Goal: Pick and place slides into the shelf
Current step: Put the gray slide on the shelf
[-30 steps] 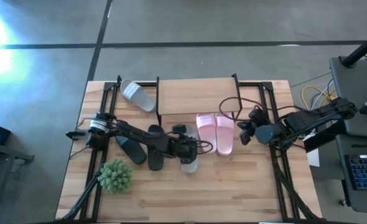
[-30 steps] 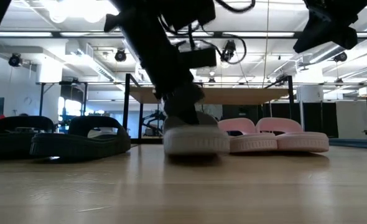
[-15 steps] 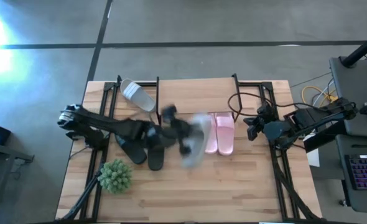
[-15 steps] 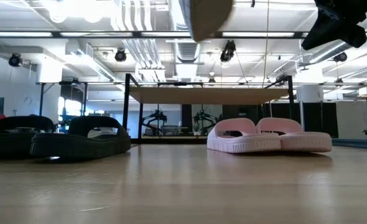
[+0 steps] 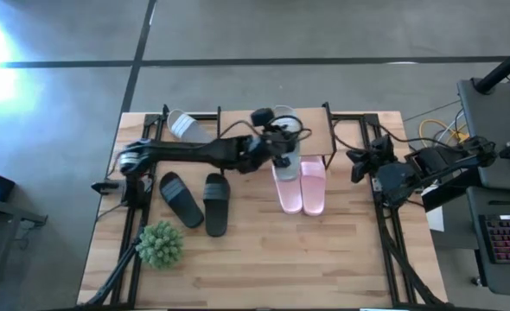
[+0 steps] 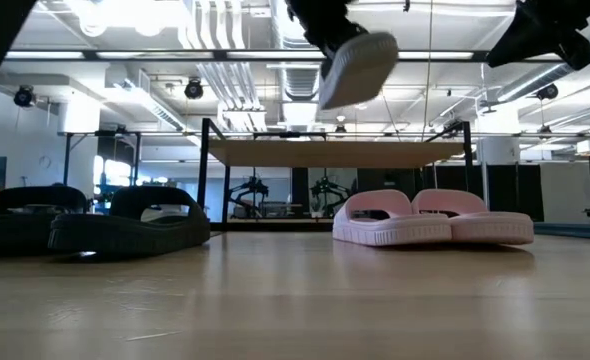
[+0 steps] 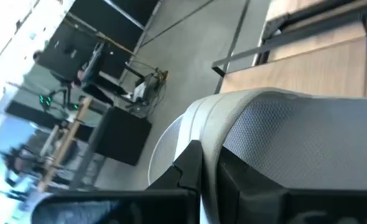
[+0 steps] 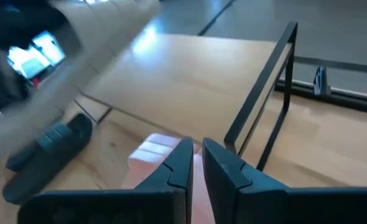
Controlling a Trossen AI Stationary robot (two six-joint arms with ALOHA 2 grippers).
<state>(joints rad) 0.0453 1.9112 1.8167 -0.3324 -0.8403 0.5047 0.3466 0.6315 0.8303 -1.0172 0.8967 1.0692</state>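
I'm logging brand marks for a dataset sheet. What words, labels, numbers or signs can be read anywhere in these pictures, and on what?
None can be read.
The grey-white slide held by the left gripper, the pink slides, the black slides and the shelf show no print.
A monitor behind glows, too blurred to read.

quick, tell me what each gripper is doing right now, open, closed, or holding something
Left gripper: shut on the grey-white slide, held in the air above the shelf.
Right gripper: shut, holding nothing, beside the shelf.

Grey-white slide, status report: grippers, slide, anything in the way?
Left gripper shut on grey-white slide, airborne above shelf. Right gripper shut, waiting beside shelf. Pink slides under the shelf's front edge.
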